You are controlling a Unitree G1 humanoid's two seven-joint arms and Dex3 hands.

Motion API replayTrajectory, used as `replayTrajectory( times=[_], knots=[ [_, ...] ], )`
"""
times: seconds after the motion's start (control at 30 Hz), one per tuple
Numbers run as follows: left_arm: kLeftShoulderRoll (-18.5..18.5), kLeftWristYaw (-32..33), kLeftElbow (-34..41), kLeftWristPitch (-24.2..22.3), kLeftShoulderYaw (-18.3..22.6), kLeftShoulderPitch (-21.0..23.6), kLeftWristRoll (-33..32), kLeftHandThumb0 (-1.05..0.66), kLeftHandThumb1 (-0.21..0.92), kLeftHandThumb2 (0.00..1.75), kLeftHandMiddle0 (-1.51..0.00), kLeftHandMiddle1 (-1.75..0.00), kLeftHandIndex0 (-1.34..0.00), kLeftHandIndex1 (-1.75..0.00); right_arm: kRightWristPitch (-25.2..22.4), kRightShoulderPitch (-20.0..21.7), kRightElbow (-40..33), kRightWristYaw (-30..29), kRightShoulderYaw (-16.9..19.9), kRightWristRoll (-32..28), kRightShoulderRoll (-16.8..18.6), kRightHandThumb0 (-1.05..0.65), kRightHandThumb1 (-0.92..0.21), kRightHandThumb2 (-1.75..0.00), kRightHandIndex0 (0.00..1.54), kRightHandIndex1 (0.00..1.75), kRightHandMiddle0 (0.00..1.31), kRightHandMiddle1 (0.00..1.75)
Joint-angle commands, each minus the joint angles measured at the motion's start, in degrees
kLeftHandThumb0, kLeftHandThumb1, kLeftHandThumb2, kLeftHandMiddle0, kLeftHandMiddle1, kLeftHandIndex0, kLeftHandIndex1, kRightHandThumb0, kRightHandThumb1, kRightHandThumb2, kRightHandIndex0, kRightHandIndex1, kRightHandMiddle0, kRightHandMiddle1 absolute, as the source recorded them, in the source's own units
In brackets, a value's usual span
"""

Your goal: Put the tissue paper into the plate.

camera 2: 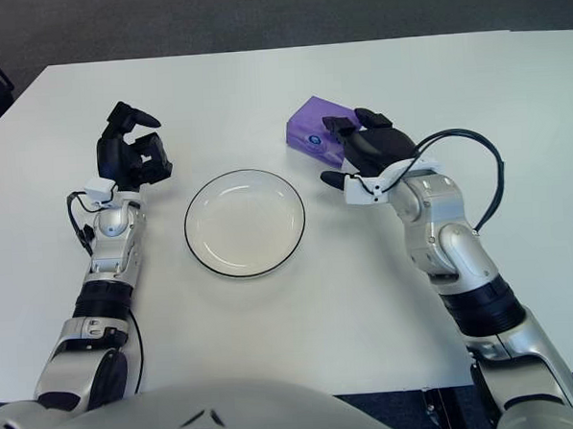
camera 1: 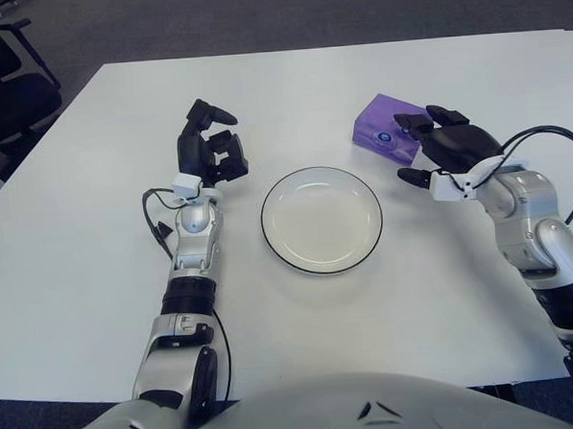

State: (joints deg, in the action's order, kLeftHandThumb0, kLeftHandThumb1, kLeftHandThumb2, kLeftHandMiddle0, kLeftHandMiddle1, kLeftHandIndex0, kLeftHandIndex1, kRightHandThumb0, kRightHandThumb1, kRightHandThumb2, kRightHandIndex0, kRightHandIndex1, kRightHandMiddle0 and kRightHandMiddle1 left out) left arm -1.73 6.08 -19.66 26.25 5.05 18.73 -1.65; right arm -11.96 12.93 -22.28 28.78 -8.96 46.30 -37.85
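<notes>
White table [camera 1: 375,66] fills most of our view, with dark carpet [camera 1: 257,14] beyond its far edge and a black office chair [camera 1: 1,85] at the far left corner.

We see a round white plate [camera 1: 321,219] with a dark rim lying near the middle of the table, with nothing in it.

We locate the purple tissue pack [camera 1: 386,132] on the table, beyond and to the right of the plate, apart from its rim. It lies flat, and a small round mark shows on its near side.

Our right hand [camera 1: 445,149] sits just beside the pack on its right and near side. The fingers [camera 2: 344,125] are partly spread, two reaching over the pack's near right corner and the thumb pointing toward the plate. We cannot tell whether the fingertips touch the pack; they do not close around it.

Our left hand [camera 1: 209,146] shows to the left of the plate, raised on its forearm, fingers curled inward and holding nothing.
</notes>
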Motion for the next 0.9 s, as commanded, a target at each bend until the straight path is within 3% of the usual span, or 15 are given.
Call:
replayTrajectory(
  times=[0.0,0.3,0.67,0.87],
  knots=[
    [3.9,0.8,-7.5,0.1,-0.6,-11.2,0.2,-0.45,0.41,1.2,-1.29,-1.75,-0.54,-1.75,-0.9,-1.4,-6.2,3.8,4.2,-2.4,-2.2,-0.92,-0.92,-0.99,0.06,0.03,0.0,0.19],
    [3.7,0.4,-8.3,0.4,-0.4,-10.9,-0.1,-0.45,0.41,1.2,-1.3,-1.75,-0.54,-1.75,-3.9,-1.5,-9.1,9.8,5.6,-1.9,-2.9,-0.91,-0.92,-1.0,0.11,0.06,0.0,0.23],
    [3.6,0.4,-8.5,0.2,-0.5,-10.8,0.0,-0.45,0.4,1.21,-1.31,-1.75,-0.55,-1.75,-7.4,1.7,-12.1,12.5,6.4,0.3,-2.4,-0.93,-0.92,-1.03,0.13,0.07,0.0,0.28],
    [3.7,0.5,-8.7,0.3,-0.5,-10.6,0.0,-0.45,0.4,1.22,-1.31,-1.75,-0.55,-1.75,-8.2,3.4,-12.5,10.9,6.3,3.6,-2.1,-0.92,-0.92,-1.04,0.12,0.07,0.0,0.31]
  ],
)
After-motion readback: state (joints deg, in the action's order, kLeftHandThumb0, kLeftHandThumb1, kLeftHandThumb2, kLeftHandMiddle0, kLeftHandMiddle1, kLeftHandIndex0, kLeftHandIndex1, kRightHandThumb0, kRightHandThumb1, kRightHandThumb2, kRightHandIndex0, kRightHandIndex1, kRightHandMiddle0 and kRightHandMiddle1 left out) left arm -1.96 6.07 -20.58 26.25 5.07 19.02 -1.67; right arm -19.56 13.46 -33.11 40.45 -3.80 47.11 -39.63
